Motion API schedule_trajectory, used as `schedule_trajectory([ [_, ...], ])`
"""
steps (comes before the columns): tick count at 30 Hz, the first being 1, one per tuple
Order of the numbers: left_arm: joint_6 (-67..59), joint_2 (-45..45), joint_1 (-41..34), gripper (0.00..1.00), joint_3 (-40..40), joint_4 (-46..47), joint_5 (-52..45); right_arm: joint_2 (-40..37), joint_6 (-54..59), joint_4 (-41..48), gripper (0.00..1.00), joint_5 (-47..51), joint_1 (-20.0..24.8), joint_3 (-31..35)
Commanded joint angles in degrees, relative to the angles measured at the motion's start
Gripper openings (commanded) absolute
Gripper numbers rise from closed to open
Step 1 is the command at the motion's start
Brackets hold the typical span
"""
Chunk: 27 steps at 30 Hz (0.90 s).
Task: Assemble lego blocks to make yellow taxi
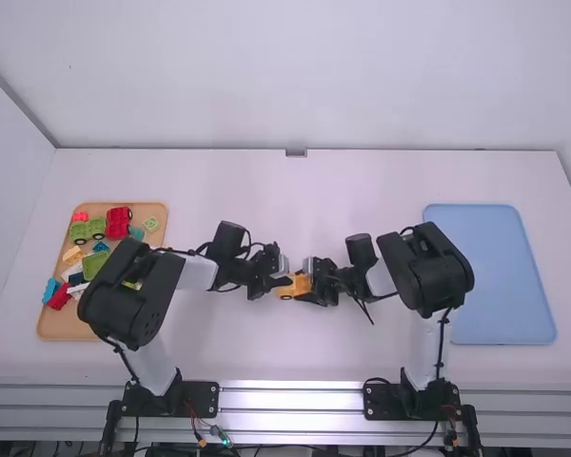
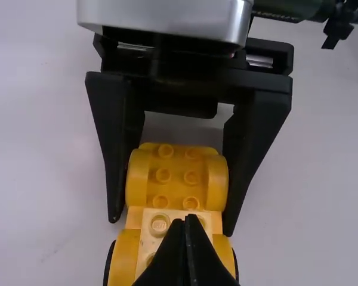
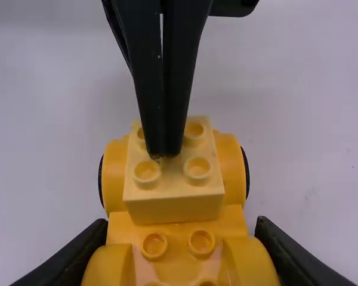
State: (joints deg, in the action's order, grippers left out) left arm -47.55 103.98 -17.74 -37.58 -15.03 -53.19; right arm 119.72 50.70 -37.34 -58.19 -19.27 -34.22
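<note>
Here at mid-counter (image 1: 257,347), the right claw (image 1: 309,285) has the yellow car (image 3: 178,241) by its flanks, while the left claw (image 1: 286,281), pinched narrow, sits right among the pale brick's (image 3: 174,208) studs!

in the high view, the left arm (image 1: 138,290) hides part of the tan wooden tray (image 1: 67,328) and some colourful toy blocks (image 1: 119,222), the right arm (image 1: 430,271) an edge of the blue plastic tray (image 1: 500,276). the yellow brick car (image 1: 287,291) sits half covered, its finer details too small to tell! left wrist view: the bottom edge cuts the car off, and the left gripper (image 1: 285,282) masks part of the pale yellow block (image 2: 151,229). right wrist view: the car's cut off there too!
</note>
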Motion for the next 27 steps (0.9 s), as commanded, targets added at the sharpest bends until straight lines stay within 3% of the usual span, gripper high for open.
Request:
schedule_trajectory([
  [1, -0.44, 2.67, -0.28, 0.02, 0.9, 1.51, 4.9, 0.83, 0.52, 0.26, 0.5, 1.25, 0.09, 0.48],
  [6, 0.2, 5.55, -0.26, 0.01, 0.9, 1.62, 11.89, 0.83, 0.52, 0.26, 0.51, 1.25, 0.09, 0.46],
  [11, 0.2, 5.95, 0.17, 0.02, 0.37, 0.83, 11.69, 0.83, 0.52, 0.26, 0.51, 1.27, 0.09, 0.5],
  [16, 0.22, -1.99, 1.38, 0.02, -2.1, 5.62, 10.19, 0.83, 0.52, 0.26, 0.52, 1.27, 0.09, 0.48],
  [22, 2.67, -17.51, 3.1, 0.04, -6.12, 15.58, 12.2, 0.83, 0.52, 0.24, 0.53, 1.29, 0.07, 0.48],
  [23, 4.87, -20.33, 3.63, 0.18, -6.69, 16.81, 13.49, 0.83, 0.52, 0.24, 0.54, 1.29, 0.09, 0.48],
  [24, 9.16, -25.11, 4.63, 0.99, -7.5, 18.64, 16.11, 0.83, 0.52, 0.24, 0.55, 1.4, 0.09, 0.5],
  [27, 15.87, -32.35, 6.32, 0.99, -7.89, 20.2, 20.22, 0.83, 0.5, 0.22, 0.58, 2.67, 0.09, 0.48],
])
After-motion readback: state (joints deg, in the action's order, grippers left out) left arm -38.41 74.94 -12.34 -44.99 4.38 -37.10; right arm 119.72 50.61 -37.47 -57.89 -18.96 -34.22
